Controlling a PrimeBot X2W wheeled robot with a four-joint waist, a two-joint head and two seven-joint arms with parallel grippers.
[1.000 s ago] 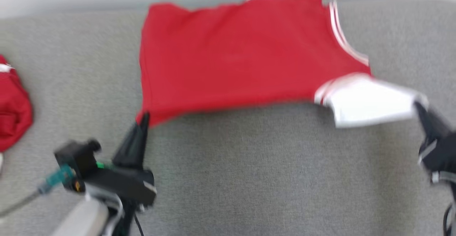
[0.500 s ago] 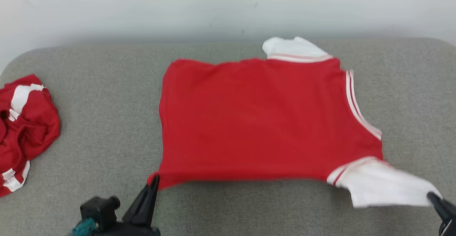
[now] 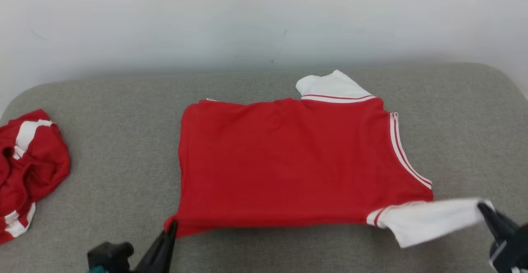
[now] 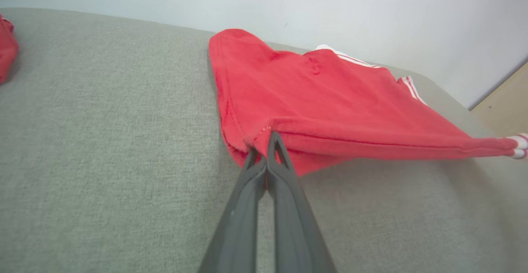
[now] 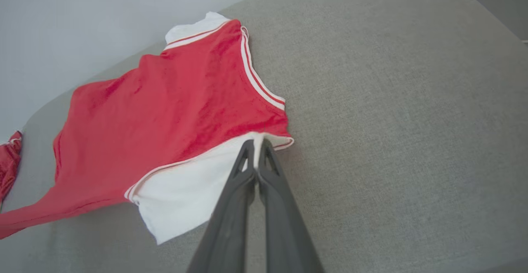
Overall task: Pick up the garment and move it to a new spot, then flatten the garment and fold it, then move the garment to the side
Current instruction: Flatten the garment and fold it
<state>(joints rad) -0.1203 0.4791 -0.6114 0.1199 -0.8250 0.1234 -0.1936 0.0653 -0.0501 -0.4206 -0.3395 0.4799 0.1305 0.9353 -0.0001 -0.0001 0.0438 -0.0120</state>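
Garment (image 3: 288,161) lies at frame centre on the grey cushion (image 3: 103,190), its far edge resting and its near edge raised and stretched between both grippers. The left gripper (image 3: 171,227), lower left, is clamped on the red hem corner (image 4: 255,137). The right gripper (image 3: 483,208), lower right, is clamped on the tip of the white sleeve (image 3: 429,221). Each pinch appears to take little cloth, so an uneven or sharp pull is likely to strip a corner from the fingertips and drop that side. Tension through the sleeve rather than the body may drag the panel askew and set a diagonal crease. Lowering with slack may tuck the near edge under. A crumpled red pile (image 3: 29,170) sits well apart at the left edge, so a leftward carry may snag it.
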